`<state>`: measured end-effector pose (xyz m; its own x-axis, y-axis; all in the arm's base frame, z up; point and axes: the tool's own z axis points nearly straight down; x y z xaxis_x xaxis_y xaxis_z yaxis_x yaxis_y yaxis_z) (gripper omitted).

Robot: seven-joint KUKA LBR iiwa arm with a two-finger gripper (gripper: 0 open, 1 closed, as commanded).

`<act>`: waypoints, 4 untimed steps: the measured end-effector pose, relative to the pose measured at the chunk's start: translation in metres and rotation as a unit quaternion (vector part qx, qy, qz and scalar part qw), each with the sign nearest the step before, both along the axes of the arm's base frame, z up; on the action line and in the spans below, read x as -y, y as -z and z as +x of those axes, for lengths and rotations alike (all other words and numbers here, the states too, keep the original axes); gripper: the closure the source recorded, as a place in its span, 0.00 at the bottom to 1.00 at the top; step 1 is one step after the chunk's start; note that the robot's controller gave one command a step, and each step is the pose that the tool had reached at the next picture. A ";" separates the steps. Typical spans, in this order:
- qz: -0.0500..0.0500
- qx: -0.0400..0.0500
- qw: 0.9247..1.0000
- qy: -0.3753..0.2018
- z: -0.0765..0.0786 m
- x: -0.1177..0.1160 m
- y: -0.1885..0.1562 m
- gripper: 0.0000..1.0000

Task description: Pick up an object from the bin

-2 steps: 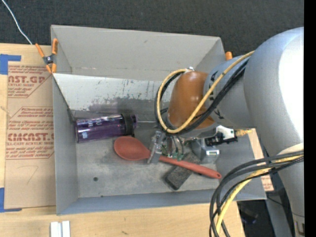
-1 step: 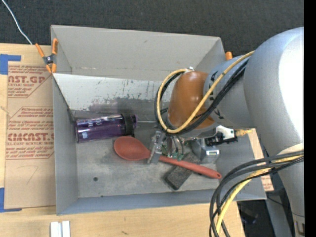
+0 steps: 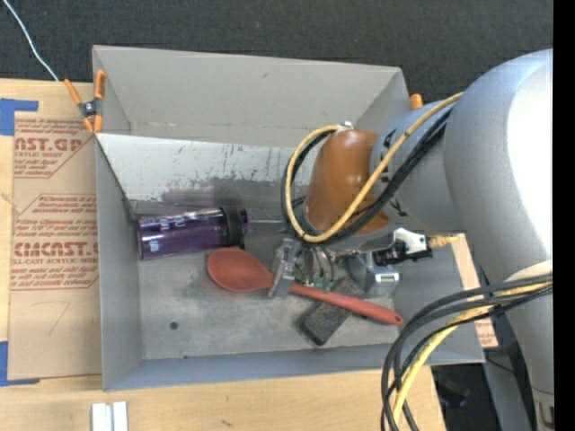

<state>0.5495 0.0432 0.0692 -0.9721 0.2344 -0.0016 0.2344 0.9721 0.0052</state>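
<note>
**Robot gripper low over a red spoon in a grey metal bin**

A grey metal bin (image 3: 180, 335), seen from above, holds three loose things. A purple bottle (image 3: 184, 230) lies on its side near the back left, with its dark cap pointing right. A red spoon (image 3: 238, 270) lies across the middle of the floor. Its bowl is to the left and its long handle runs toward the front right. A dark block (image 3: 322, 323) lies under the handle, showing on both sides of it.

The arm comes in from the right. It has an orange cover (image 3: 346, 178) on its wrist and looped yellow and black cables (image 3: 288, 187). The gripper (image 3: 289, 275) is low in the bin, where the spoon's bowl narrows into the handle. It is not possible to tell whether the pincer is spread or pressed together, because the wrist parts crowd that spot. It is also unclear whether the spoon is pinched.

Several things could go wrong from here. The spoon's neck looks thin and lies close to the floor, so the pincer may close above it or scrape the metal instead. If it is gripped this close to the bowl, the long handle would hang off to one side. On a lift the spoon could pivot or slip free. The handle might also nudge or drag the dark block. The cable loop hangs near the bottle's cap and could brush it.
</note>
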 end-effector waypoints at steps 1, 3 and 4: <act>0.000 0.000 1.000 0.000 0.000 0.000 0.000 1.00; 0.000 0.000 1.000 0.000 0.000 0.000 0.000 1.00; 0.000 0.000 1.000 0.000 0.000 0.000 0.000 1.00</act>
<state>0.5495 0.0432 0.0692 -0.9721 0.2345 -0.0016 0.2345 0.9721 0.0051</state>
